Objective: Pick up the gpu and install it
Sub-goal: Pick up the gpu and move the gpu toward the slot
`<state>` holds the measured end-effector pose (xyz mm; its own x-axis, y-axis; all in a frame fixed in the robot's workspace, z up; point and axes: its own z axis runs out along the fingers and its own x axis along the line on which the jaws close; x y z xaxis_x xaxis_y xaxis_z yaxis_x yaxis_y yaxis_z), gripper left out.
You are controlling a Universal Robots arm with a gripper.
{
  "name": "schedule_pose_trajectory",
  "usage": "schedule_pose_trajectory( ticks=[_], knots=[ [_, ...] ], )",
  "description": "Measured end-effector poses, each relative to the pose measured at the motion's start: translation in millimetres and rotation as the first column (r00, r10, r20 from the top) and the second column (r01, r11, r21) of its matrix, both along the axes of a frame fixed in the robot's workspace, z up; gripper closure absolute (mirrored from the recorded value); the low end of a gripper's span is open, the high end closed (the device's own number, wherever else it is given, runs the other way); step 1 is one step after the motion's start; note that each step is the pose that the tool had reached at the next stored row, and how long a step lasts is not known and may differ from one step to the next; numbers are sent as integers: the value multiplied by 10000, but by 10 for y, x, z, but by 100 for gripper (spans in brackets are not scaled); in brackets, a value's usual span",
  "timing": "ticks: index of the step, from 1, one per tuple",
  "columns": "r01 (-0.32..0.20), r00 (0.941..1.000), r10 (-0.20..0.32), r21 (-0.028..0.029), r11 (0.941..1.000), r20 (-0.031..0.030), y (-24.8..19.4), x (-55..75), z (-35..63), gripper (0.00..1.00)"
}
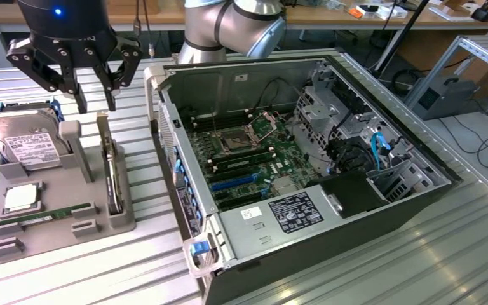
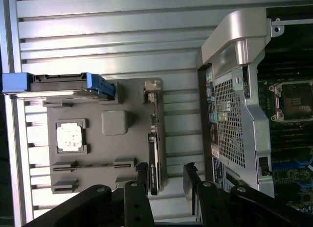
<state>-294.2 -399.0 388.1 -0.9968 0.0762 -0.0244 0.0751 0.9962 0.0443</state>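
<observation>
**Pincer.** Black, multi-link pincer [image 1: 97, 101] [image 2: 166, 177] carried on a silver-grey jointed arm [image 1: 236, 25]. The jaws are partly open and nothing is gripped. It is hung above the middle of the card listed next, without touching it.

**Task item.** Thin, flat, rectangular gpu card [image 1: 110, 175] [image 2: 154, 148], dark with a silvery edge. It is stood on its long edge in a slot of the tray, on the side nearest the computer case. In the wrist view its end is seen between the two fingers, closer to one of them.

**Holder.** Grey moulded plastic tray [image 1: 91, 230] [image 2: 112, 146], laid on the silver slatted metal table [image 1: 396, 267] [image 2: 98, 36], just beside the case.

**Other tray contents.**
- A silver boxy hard drive with a white label [image 1: 30, 149] [image 2: 63, 87] is propped in a blue-trimmed cradle.
- A square silver processor chip [image 1: 21, 198] [image 2: 69, 136] is seated in its recess.
- A narrow green memory stick [image 1: 45, 218] [image 2: 95, 164] is set in its groove.

**Case.** Open grey-and-black tower computer case [image 1: 253, 70] [image 2: 234, 36], laid on its side with the green motherboard [image 1: 253, 152] exposed.
</observation>
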Motion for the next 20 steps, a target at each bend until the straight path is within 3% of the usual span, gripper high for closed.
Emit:
schedule_pose_trajectory(
  ticks=[20],
  knots=[
    [0, 10000, 0, 1, 10000, 0, 0, -35, -37, 58]
  ],
)
